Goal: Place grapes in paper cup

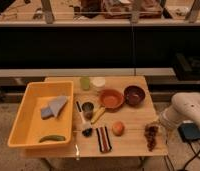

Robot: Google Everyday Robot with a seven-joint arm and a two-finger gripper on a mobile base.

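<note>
Since the small elongated bunch of dark reddish-purple grapes (pixel 152 135) is seen lying on the wooden bench (pixel 135 120) near its lower-right corner, well apart from the short white paper cup (pixel 98 82) at the upper middle, the placing is judged not yet done. The hand (pixel 163 122) of the white robot arm (pixel 189 107) is found just up and right of the bunch; whether it is open, closed or touching the fruit cannot be told. The bunch could be pushed off the nearby edge by a nudge during grasping. On the carry, the orange bowl (pixel 111 99) and dark brown bowl (pixel 134 95) lie between and could be clipped, and the narrow pale green cup (pixel 85 83) just beside the target could be knocked or mistaken for it
</note>
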